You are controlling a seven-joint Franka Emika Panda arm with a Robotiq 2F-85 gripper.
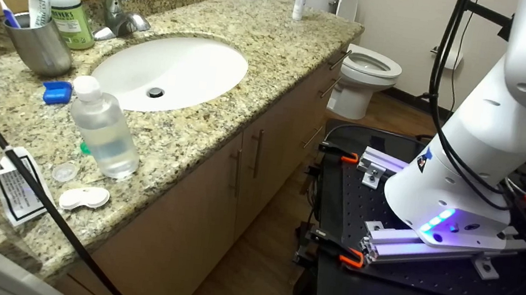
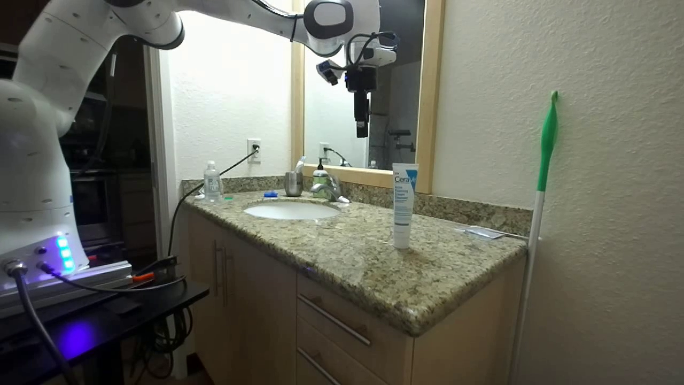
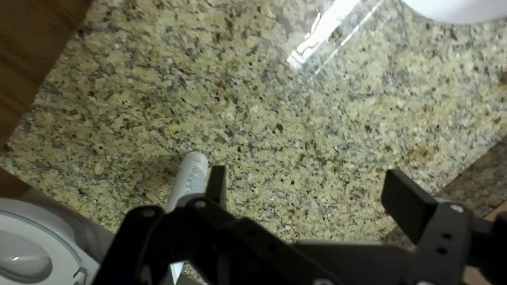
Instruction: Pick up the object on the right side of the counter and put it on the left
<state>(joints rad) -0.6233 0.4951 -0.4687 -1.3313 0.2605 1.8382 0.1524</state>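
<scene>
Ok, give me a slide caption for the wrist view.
Open, empty gripper above the speckled granite counter, partly hiding the white tube; toilet at lower left.

A tube [image 1: 300, 1] stands upright near the far end of the tabletop [image 1: 271, 34]. The sink [image 1: 202, 71] lies between it and the bottle [image 1: 108, 135], which is clear, upright and capped. Behind the sink is the tap [image 1: 122, 17]; near it stand the soap [image 1: 73, 22] and a metal cup [image 1: 46, 51] holding a toothbrush [image 1: 9, 15]. A blue case [image 1: 57, 93] lies near the cup, a white lens case [image 1: 84, 198] near the bottle. A black cable [image 1: 50, 208] crosses in front of a printed card [image 1: 18, 191]. The arm [image 1: 493, 124] stands apart from the tabletop, blue lights [image 1: 437, 220] glowing on its base [image 1: 435, 199].
</scene>
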